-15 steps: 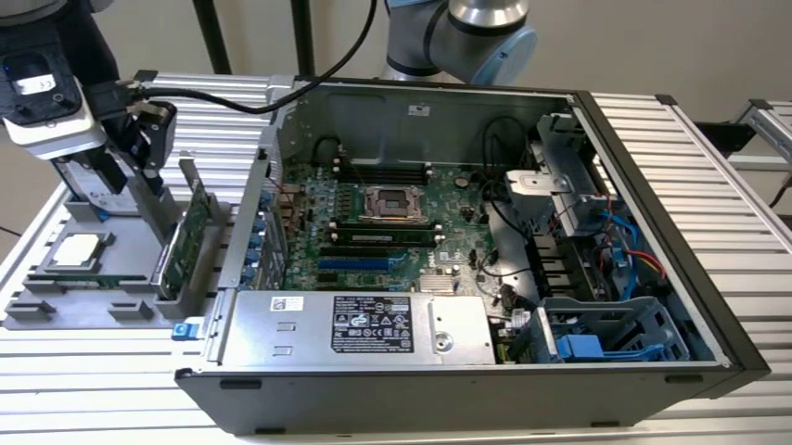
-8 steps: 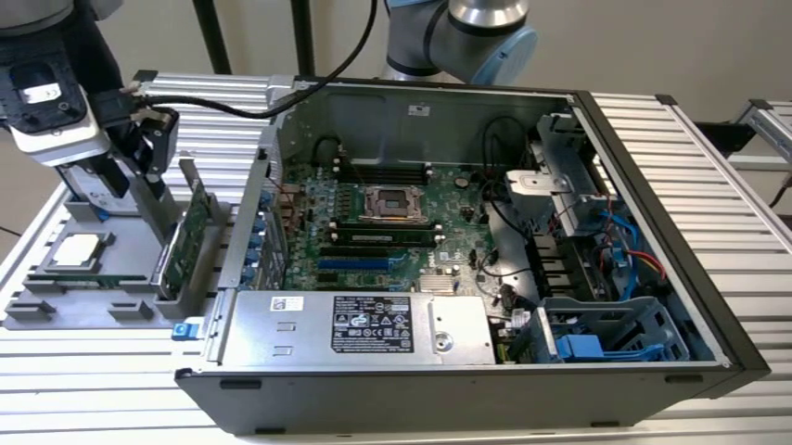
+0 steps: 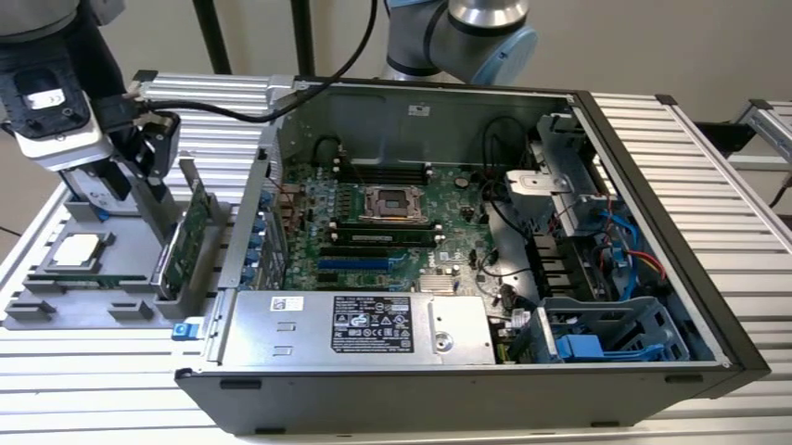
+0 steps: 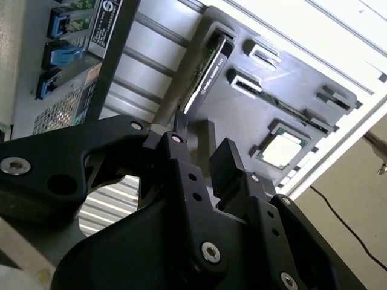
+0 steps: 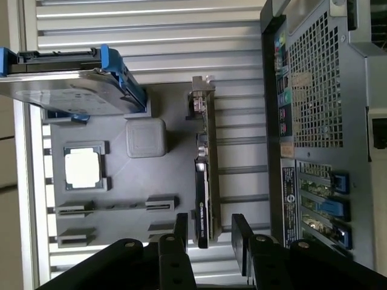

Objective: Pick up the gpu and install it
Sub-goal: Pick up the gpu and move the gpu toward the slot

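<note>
The gpu [image 3: 185,243] stands on its long edge in a slot of the grey parts tray [image 3: 69,313], on the exterior view's left beside the open computer case [image 3: 409,120]. My gripper [image 3: 148,202] hangs well above the tray, still higher than the card. In both wrist views the gpu [image 5: 202,181] [image 4: 208,66] runs lengthwise toward the two black fingers [image 5: 180,228], and in the first one its near end shows in the gap between them. The gripper [image 5: 208,229] [image 4: 202,154] is open, with the card not yet between its fingers. The silver bracket [image 5: 202,90] is at the card's far end.
On the tray [image 5: 151,175] a silver hard drive [image 5: 60,84] with blue rails stands in its holder and a square CPU chip [image 5: 84,166] [image 3: 77,250] lies in its pocket. Inside the case, the motherboard's blue expansion slots [image 3: 359,264] sit behind the power supply [image 3: 359,324].
</note>
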